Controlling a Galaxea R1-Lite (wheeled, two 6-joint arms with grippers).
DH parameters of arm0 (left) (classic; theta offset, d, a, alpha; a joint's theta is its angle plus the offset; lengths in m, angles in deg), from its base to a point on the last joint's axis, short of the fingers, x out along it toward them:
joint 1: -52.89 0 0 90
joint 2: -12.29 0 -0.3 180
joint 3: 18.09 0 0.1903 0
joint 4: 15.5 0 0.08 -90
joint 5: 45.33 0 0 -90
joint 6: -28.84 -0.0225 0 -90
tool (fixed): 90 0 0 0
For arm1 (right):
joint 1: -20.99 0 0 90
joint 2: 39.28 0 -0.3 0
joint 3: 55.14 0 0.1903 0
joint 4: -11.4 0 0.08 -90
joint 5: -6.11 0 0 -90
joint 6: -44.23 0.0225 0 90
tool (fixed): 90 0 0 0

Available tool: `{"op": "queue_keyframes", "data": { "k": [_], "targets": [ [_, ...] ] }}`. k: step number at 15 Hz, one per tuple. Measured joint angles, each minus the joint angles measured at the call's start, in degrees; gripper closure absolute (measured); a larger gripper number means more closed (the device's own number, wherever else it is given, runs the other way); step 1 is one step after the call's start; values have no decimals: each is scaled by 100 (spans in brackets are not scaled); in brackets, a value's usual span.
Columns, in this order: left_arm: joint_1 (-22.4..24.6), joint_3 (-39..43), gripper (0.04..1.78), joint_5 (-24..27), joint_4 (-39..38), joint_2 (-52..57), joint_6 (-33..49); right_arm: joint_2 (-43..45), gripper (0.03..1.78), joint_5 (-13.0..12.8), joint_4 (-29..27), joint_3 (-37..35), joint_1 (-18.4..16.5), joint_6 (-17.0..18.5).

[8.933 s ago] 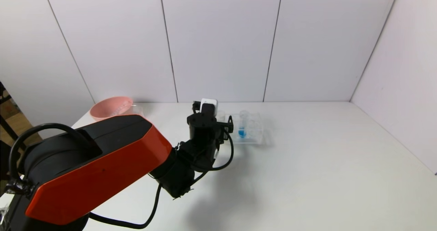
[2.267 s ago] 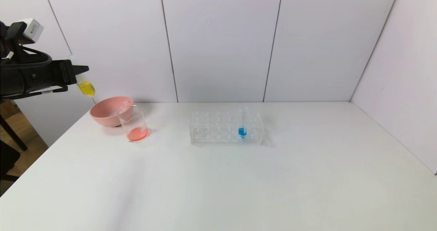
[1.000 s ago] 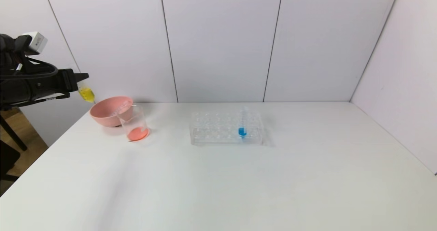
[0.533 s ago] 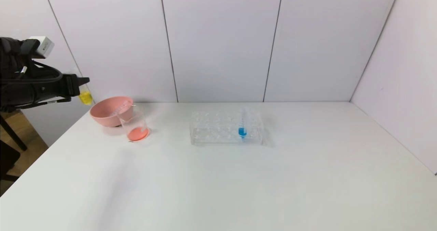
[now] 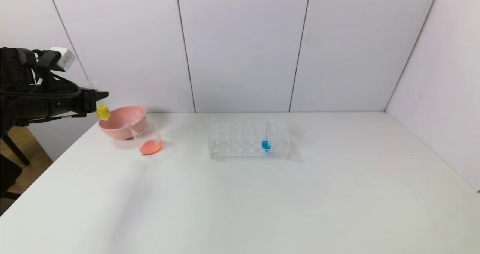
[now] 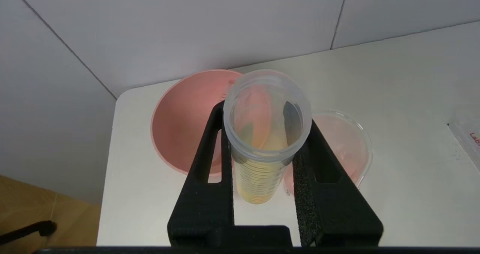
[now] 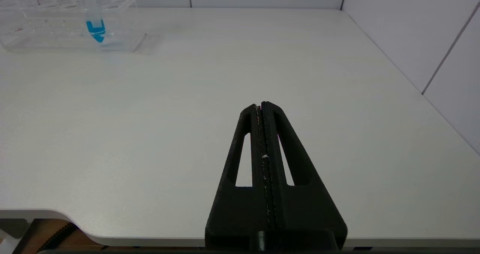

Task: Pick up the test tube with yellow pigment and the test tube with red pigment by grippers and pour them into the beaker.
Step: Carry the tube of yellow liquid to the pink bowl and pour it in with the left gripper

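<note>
The left gripper (image 5: pixel 98 98) is clamped on the yellow tube (image 5: pixel 102 112), holding it in the air at the far left, just left of the pink bowl (image 5: pixel 120 128). The beaker (image 5: pixel 147 137), red liquid in its bottom, stands just right of the bowl. The rack (image 5: pixel 247 140) at mid-table holds a blue tube (image 5: pixel 266 136). The right gripper (image 7: pixel 263 105) hovers over the near right table (image 5: pixel 300 194) edge, fingers pressed together.

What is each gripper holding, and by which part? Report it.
The left gripper grips the test tube with yellow pigment just below its open mouth, liquid end hanging free. The right gripper is shut on nothing.
</note>
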Motion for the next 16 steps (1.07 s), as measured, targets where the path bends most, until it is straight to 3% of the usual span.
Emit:
{"op": "queue_keyframes", "data": {
  "k": [5,10,16],
  "targets": [
    [229,-216,136,669,201,-35,-653,0,170,0,0,0,0,-2],
    [304,-695,136,812,873,-188,-1532,0,170,2,2,0,0,2],
    [389,-1161,136,1424,1607,-411,-2370,0,170,0,0,0,0,0]
  ]
}}
